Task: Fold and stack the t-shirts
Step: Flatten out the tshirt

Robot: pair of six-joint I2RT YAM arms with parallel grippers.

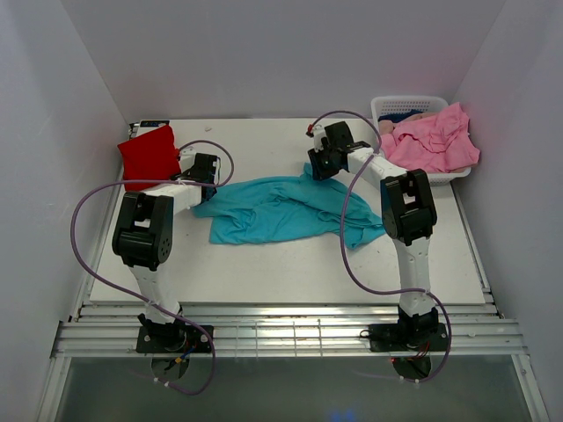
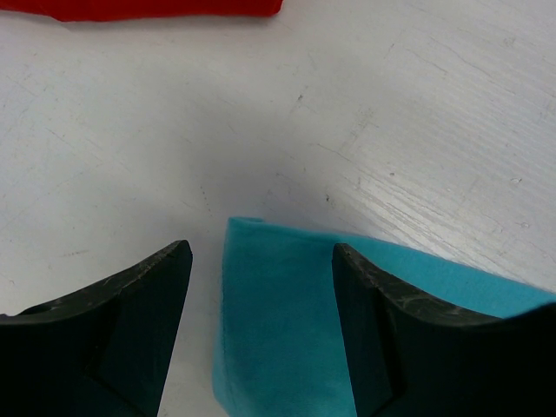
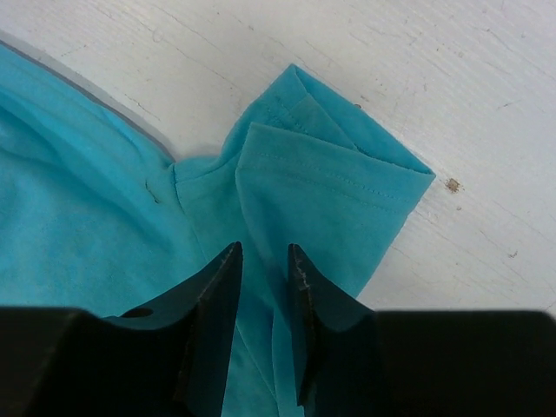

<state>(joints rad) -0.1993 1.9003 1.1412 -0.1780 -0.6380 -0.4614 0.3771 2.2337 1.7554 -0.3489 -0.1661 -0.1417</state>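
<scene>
Left fingers (image 2: 130, 330) wide over teal t-shirt (image 2: 278, 330) edge; right fingers (image 3: 213, 313) narrow astride its sleeve (image 3: 330, 191) (grip unclear).

Two units inspected. Left arm (image 1: 145, 230) and right arm (image 1: 406, 207): white link shells, bulky black joint housings, black bases (image 1: 173, 338). A purple cable (image 1: 81, 211) loops loosely along each. Left pincer (image 2: 261, 252) and right pincer (image 3: 263, 252): black wedge-shaped fingers (image 2: 130, 304), edges plain black.

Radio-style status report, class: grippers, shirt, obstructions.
Left gripper open astride teal t-shirt corner. Right gripper narrow over its sleeve, grip unclear. Shirt unfolded. Nothing blocking.
</scene>
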